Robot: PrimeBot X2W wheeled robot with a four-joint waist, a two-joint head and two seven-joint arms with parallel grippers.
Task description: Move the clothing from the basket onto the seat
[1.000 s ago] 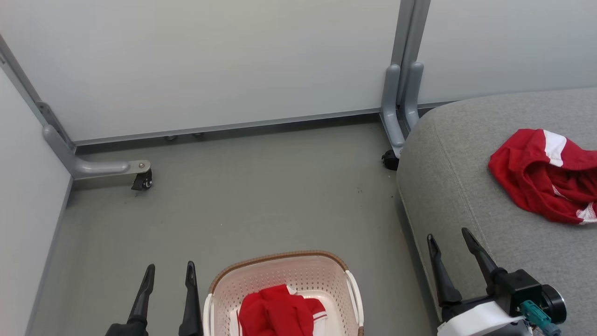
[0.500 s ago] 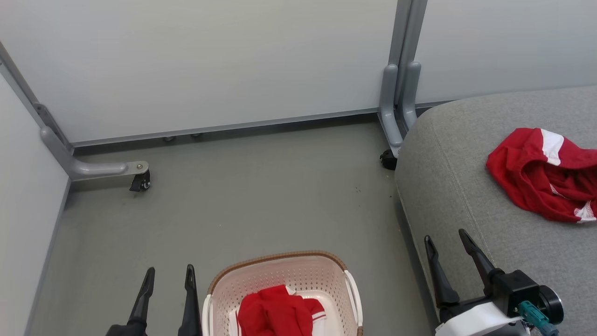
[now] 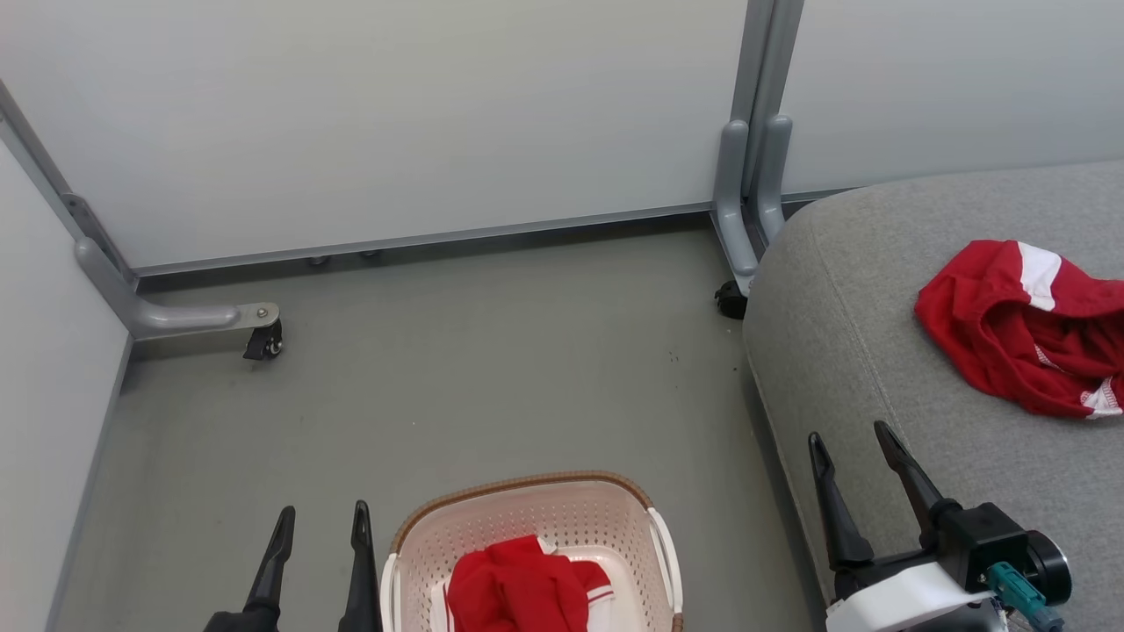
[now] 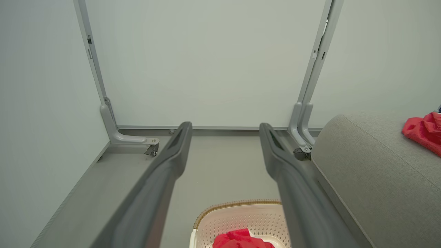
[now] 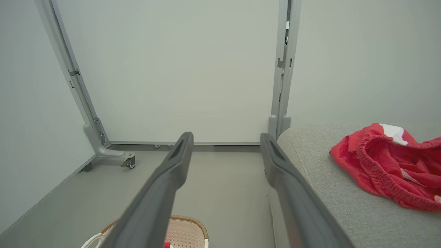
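your left gripper (image 3: 322, 518), jaws wide and empty, stands just left of the basket (image 3: 527, 483) on the floor (image 3: 439, 369), nearer than your open right gripper (image 3: 848, 435) to the clothing (image 3: 518, 588) heaped inside, one garment (image 3: 1010, 333) already on the seat (image 3: 878, 307).

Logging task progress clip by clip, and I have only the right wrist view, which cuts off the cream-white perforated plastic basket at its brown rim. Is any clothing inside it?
Observer: Yes. The head view shows a crumpled bright red garment with white striped trim lying inside the basket.
Operator: Is the left gripper on it?
Observer: No. The left gripper stands open and empty beside the basket, outside its rim.
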